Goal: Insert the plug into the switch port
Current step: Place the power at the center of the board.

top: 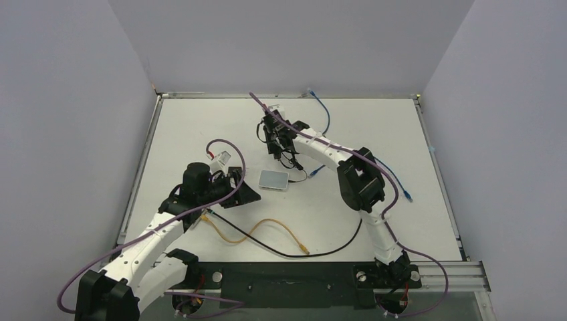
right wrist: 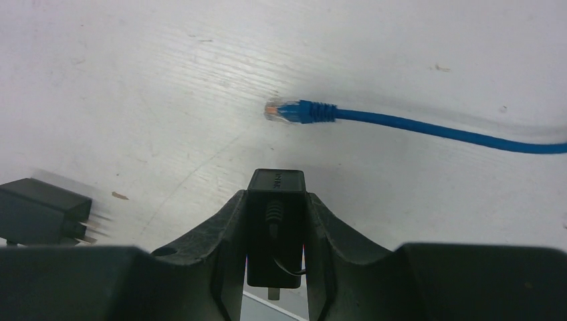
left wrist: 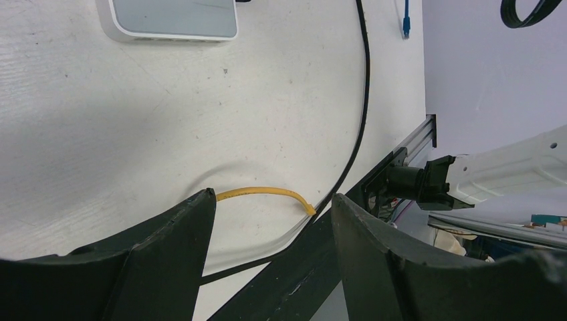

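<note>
While the right gripper (right wrist: 276, 207) is clamped on a black plug (right wrist: 275, 179) above the desk (top: 200, 127), between the white box (top: 274, 179) and the far edge, the left gripper (left wrist: 273, 200) stands open with nothing between its fingers, just left of that box. The box lies flat near the desk's middle. A blue cable end (right wrist: 294, 111) lies near the held plug, and a yellow cable (left wrist: 261, 190) lies toward the near edge.

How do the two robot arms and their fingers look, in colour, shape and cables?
Both arms have white rounded links joined by black joints: the left arm and the right arm. A purple cable runs loosely along each. The fingers are matt black, broad at the base and tapered to the tip. I see no markings on them.
</note>
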Robot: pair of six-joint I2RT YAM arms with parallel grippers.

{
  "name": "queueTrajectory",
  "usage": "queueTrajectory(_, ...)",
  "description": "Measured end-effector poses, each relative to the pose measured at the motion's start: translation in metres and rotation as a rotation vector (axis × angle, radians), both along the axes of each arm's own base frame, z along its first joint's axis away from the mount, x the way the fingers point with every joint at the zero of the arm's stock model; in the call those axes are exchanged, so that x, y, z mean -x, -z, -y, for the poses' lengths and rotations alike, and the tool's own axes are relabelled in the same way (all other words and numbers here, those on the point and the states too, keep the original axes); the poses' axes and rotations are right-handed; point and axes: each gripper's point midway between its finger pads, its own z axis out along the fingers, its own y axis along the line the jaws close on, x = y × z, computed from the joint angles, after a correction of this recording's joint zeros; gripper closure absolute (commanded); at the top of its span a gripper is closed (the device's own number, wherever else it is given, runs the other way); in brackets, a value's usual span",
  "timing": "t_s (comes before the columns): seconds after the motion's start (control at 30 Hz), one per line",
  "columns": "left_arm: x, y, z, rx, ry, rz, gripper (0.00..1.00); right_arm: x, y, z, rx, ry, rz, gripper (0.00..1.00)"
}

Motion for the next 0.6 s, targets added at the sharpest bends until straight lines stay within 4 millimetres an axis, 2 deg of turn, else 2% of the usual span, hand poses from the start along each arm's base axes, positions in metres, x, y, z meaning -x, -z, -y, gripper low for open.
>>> queueTrajectory(0.13, 0.001, 0.0, 0.0, 0.002, -0.002, -0.004, 0.39, 0.0, 0.004, -0.022, -0.001, -0.064, 0.006, 1.0)
queueTrajectory(0.27, 0.003, -0.001, -0.001, 0.005, -0.007, -0.013, 0.39, 0.001, 0.018, -0.04, 0.008, -0.107, -0.007, 1.0)
queueTrajectory(0.43, 0.003, -0.001, -0.001, 0.006, -0.012, -0.014, 0.39, 0.002, 0.035, -0.056, 0.019, -0.146, -0.02, 0.9)
queueTrajectory(0.5, 0.004, -0.001, -0.002, 0.005, -0.014, -0.014, 0.39, 0.002, 0.033, -0.064, 0.013, -0.158, -0.014, 0.8)
queueTrajectory(0.53, 0.004, -0.001, -0.002, 0.004, -0.015, -0.013, 0.39, 0.002, 0.033, -0.067, 0.012, -0.165, -0.009, 0.68)
queueTrajectory(0.6, 0.004, -0.002, -0.002, 0.005, -0.015, -0.011, 0.39, 0.001, 0.032, -0.07, 0.01, -0.171, -0.004, 0.53)
